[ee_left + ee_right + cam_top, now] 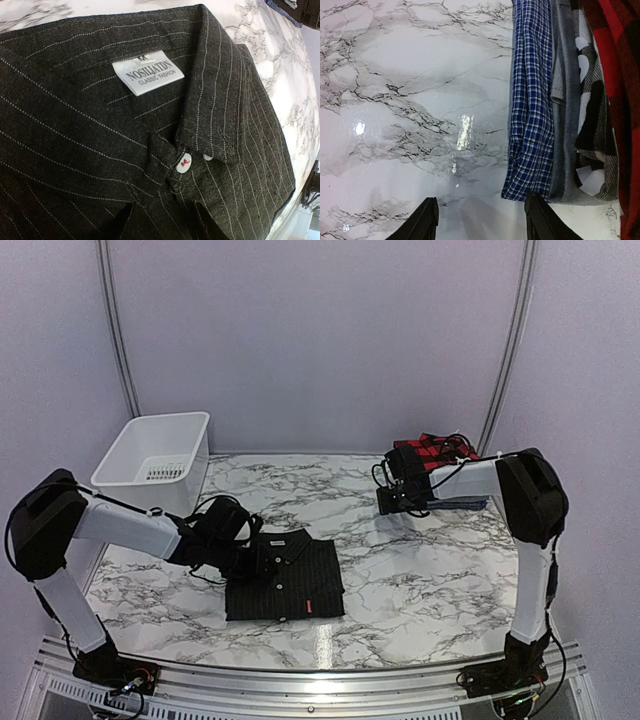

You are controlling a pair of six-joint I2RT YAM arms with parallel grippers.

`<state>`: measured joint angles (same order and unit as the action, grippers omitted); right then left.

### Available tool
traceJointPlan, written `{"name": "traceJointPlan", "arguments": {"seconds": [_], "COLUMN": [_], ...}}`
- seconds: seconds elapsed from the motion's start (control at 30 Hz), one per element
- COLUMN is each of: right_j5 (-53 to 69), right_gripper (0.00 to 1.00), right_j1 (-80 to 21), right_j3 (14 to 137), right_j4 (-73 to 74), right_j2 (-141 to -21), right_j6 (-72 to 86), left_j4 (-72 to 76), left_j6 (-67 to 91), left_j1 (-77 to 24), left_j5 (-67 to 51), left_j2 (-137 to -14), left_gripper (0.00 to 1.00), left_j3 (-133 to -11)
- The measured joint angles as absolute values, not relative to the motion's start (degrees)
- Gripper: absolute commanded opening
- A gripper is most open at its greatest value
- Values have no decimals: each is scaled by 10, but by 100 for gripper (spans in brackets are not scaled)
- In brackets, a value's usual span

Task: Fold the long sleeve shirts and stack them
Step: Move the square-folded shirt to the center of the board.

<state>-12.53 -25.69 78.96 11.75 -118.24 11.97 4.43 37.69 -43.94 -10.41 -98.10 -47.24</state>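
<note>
The large black cloth shirt with thin white pinstripes [290, 580] lies on the near left part of the white marble-patterned counter [420, 580], buttoned and folded into a neat rectangle with its collar [215, 75] and white neck label [147, 70] facing up. Its folding looks finished, and what seems left is carrying it to the pile. That pile sits well apart at the far right. It has a blue checked shirt [532, 100] at the bottom, a greyish one [565, 115] above it, and a red-and-black plaid shirt [435, 452] on top, all folded, so most of the job appears done. The left arm [130, 530] reaches to the black shirt's collar. Its fingers merge with the dark cloth from above and only their tips show at the bottom edge of the wrist view, so I cannot tell whether they grip. The right arm's fingers [427, 222] stand apart over bare counter, holding nothing, just beside the pile's edge. A white plastic bin [150, 455] sits at the far left.
</note>
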Motion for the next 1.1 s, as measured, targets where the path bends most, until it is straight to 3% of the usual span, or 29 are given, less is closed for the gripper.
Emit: {"name": "traceJointPlan", "arguments": {"seconds": [0.3, 0.67, 0.93, 1.1], "right_j5": [-126, -143, -176, -200], "right_gripper": [53, 42, 23, 0], "right_j1": [-254, -241, -241, -241], "right_j3": [804, 826, 835, 837], "right_j4": [121, 126, 132, 136], "right_j2": [-1197, -1233, -1241, -1244], "right_j6": [119, 117, 114, 105], "left_j4": [-59, -137, -141, -148], "left_j6": [351, 332, 326, 328], "left_j1": [-379, -368, -375, -377], "left_j5": [-61, -57, -80, -84], "left_j2": [-832, -782, -737, -717], "left_gripper": [40, 47, 50, 53], "left_j3": [-365, -383, -437, -448]}}
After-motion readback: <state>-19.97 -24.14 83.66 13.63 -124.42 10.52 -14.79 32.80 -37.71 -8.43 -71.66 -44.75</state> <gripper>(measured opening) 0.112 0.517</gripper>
